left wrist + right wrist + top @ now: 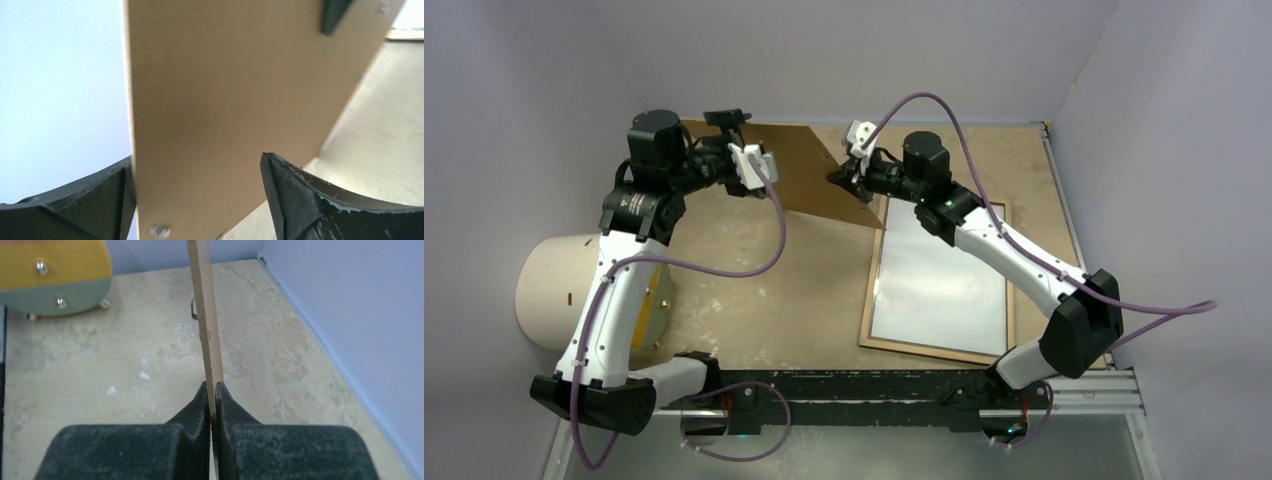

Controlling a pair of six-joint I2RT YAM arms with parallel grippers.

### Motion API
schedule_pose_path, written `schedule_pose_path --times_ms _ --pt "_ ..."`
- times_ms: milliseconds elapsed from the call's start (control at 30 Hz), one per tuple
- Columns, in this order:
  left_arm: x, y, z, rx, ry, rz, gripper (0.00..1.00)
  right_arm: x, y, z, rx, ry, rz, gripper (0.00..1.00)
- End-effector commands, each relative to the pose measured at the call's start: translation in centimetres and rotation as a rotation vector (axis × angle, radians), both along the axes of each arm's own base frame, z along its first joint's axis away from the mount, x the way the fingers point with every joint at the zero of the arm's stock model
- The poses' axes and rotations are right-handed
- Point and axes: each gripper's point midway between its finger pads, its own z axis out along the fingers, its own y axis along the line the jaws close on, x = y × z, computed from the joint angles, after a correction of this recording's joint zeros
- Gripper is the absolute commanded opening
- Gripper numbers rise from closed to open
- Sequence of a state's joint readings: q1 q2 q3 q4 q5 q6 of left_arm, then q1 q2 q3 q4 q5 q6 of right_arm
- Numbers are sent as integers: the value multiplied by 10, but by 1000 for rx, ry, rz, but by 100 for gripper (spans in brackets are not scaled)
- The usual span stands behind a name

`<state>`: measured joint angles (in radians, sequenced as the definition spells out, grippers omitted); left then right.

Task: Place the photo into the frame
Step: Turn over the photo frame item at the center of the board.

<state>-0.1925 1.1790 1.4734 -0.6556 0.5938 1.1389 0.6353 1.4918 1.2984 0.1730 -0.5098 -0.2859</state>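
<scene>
The frame lies flat on the table at the right, light wood side up. A pale white surface fills it. No mountain print shows, and I cannot tell whether that surface is the photo's back. The plain brown backing board is held tilted in the air at the back. My right gripper is shut on its thin edge, with the fingertips pinching it. My left gripper is open, its jaws wide apart with the board between the fingers.
A cream cylinder with a striped round face stands at the left and also shows in the right wrist view. Lilac walls close the back and right. A black rail runs along the front edge.
</scene>
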Motion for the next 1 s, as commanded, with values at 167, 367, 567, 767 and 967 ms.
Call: schedule_pose_path --times_ms 167,367,567,767,967 --pt "20 5 54 -266 -21 151 93 79 -49 57 414 348 -406 0" --pt "21 1 27 -279 99 163 95 99 -105 81 684 570 -423 0" --pt "24 -2 -11 -284 218 181 97 107 -161 82 769 800 -480 0" --pt "31 -10 -66 -277 347 168 98 74 -229 48 697 1088 -497 0" --pt "45 -25 -113 -278 473 128 99 35 -278 7 584 1148 -712 0"
